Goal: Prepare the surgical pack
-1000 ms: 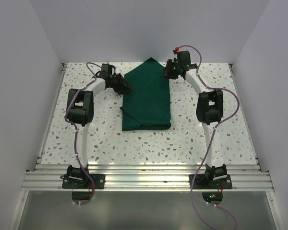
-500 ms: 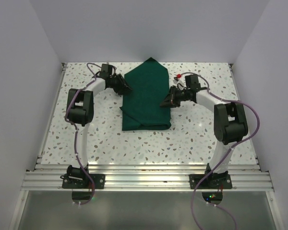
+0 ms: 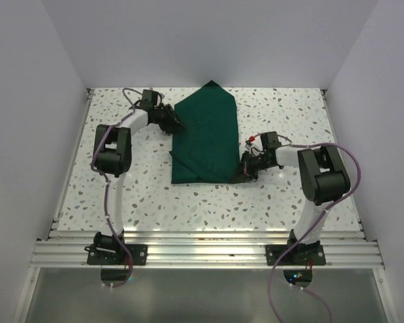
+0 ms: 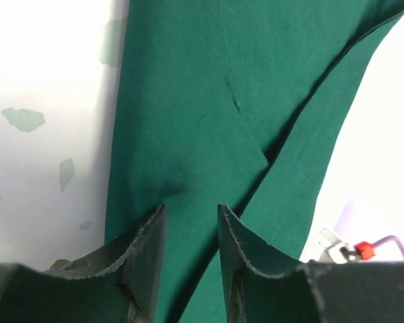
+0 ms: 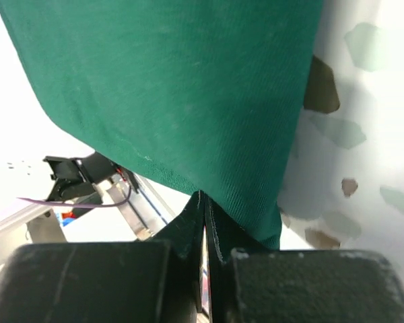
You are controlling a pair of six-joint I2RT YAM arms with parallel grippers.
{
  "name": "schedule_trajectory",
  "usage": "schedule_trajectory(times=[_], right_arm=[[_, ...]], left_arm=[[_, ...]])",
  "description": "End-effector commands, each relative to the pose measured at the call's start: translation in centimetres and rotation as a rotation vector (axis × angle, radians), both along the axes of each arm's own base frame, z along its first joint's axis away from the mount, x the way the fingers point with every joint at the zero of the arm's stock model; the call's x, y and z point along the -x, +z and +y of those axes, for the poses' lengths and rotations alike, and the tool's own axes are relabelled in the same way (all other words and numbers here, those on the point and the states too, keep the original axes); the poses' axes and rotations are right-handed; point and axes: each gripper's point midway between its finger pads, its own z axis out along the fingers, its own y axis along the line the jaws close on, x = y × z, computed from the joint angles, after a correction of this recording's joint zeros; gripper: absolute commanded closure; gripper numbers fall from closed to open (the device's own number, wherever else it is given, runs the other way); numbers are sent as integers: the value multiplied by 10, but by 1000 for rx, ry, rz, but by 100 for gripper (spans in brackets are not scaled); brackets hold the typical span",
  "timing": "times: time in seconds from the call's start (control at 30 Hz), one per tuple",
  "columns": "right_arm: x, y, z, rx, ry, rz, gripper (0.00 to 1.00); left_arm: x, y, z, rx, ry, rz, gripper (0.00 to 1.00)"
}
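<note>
The surgical pack shows as a dark green drape, folded into a long bundle with a pointed far end, lying mid-table. My left gripper rests at the drape's left edge, far half. In the left wrist view its jaws stand apart over the green cloth, where a fold line runs diagonally. My right gripper lies low at the drape's near right corner. In the right wrist view it is shut, its tips right at the cloth's edge. Whether any cloth is pinched between them does not show.
The speckled tabletop is walled in white on the left, back and right. An aluminium rail carrying both arm bases runs along the near edge. The right arm's elbow is well out to the right of the drape.
The right arm swung from the drape's far right corner down its right side to the near right corner, and its jaws closed. The left arm and the drape stayed put.
</note>
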Motion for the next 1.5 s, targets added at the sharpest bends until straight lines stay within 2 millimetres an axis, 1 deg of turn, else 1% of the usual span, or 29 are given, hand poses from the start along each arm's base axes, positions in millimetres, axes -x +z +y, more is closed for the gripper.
schedule_trajectory(times=[0.0,0.1,0.13,0.17,0.2,0.27,0.3,0.33,0.37,0.4,0.43,0.47,0.53,0.57,0.6,0.63,0.67,0.73,0.8,0.83,0.87,0.93,0.97,1.0,1.1,1.13,1.2,1.27,1.47], right_arm=[[-32,34,-5,17,-10,-176,100],[-65,55,-7,53,-44,-288,99],[-86,67,-5,62,-56,-347,97],[-100,70,-8,98,-80,-380,91],[-124,86,-9,113,-103,-440,85],[-151,72,-20,224,-158,-437,64],[-172,86,-22,241,-180,-475,60],[-184,67,-24,280,-189,-449,50],[-209,79,-26,306,-220,-502,46],[-218,74,-29,331,-232,-495,42],[-228,51,-29,350,-228,-467,34],[-248,65,-26,340,-239,-515,31],[-265,54,-26,355,-240,-520,25],[-282,48,-25,362,-244,-536,25],[-288,42,-29,399,-251,-542,24],[-296,40,-33,418,-259,-556,24],[-306,44,-33,426,-270,-585,23],[-316,28,-40,460,-284,-584,23],[-325,22,-39,452,-289,-590,23],[-327,20,-37,444,-284,-589,23],[-336,29,-34,431,-289,-616,23],[-336,8,-33,434,-271,-575,25],[-342,13,-30,425,-274,-590,25],[-341,1,-30,429,-267,-572,25],[-349,0,-30,426,-280,-580,26],[-350,-8,-30,424,-280,-571,26],[-357,-5,-29,402,-307,-575,28],[-363,-10,-28,379,-320,-574,28],[-369,-22,-20,315,-342,-544,34]], left_arm=[[1,6,7,-22,-29,-10,59],[-7,27,9,-44,-40,-87,55],[-13,35,12,-58,-36,-119,53],[-17,41,14,-67,-35,-142,52],[-25,51,17,-82,-40,-187,49],[-36,57,27,-132,-28,-237,43],[-45,65,31,-152,-17,-271,41],[-51,65,38,-184,5,-290,40],[-60,70,41,-205,8,-330,36],[-66,70,47,-244,28,-351,35],[-70,71,51,-269,39,-371,27],[-75,72,54,-288,46,-405,22],[-82,71,62,-331,66,-437,13],[-87,68,62,-343,59,-459,12],[-90,67,63,-348,60,-467,12],[-92,56,63,-354,58,-456,12],[-98,59,62,-351,62,-467,13],[-101,47,59,-335,63,-452,14],[-106,47,54,-291,67,-467,15],[-106,40,52,-282,68,-456,16],[-109,40,49,-262,80,-458,16],[-109,31,47,-239,91,-437,18],[-109,28,45,-231,93,-430,19],[-109,25,44,-216,90,-426,19],[-109,14,40,-189,101,-399,21],[-109,9,40,-184,104,-392,21],[-111,3,38,-174,104,-388,22],[-116,5,37,-161,105,-394,23],[-116,-10,27,-98,91,-360,32]])
